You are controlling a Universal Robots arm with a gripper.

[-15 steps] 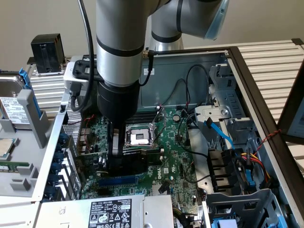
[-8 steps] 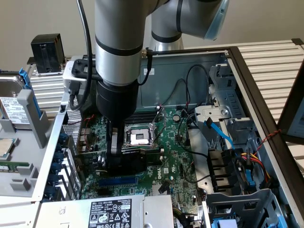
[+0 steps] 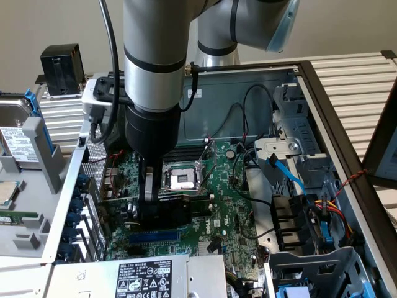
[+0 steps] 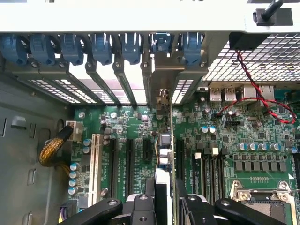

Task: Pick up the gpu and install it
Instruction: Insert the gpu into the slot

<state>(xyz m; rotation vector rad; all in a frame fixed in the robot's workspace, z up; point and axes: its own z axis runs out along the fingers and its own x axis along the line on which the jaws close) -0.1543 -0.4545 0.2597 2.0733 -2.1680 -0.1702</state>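
Note:
The gpu (image 3: 178,208), a small card with a black shroud, stands on edge over the expansion slots of the green motherboard (image 3: 229,205) inside the open computer case. My gripper (image 3: 149,197) reaches down from the arm and is shut on the card's top edge. In the wrist view the gpu (image 4: 164,145) is seen edge-on between the black fingers (image 4: 140,206), and my gripper (image 4: 165,190) holds it over a slot. Its metal bracket (image 4: 161,75) sits in a rear slot opening of the case. Whether its connector sits in the slot is hidden.
Blue slot clips (image 4: 101,47) line the case's rear wall. A red and black wire (image 4: 262,101) hangs from the rear wall by the rear ports. The power supply (image 3: 146,276) lies at the front, a drive cage with blue cable (image 3: 288,177) at the exterior view's right, and a hard drive (image 3: 18,139) outside the case.

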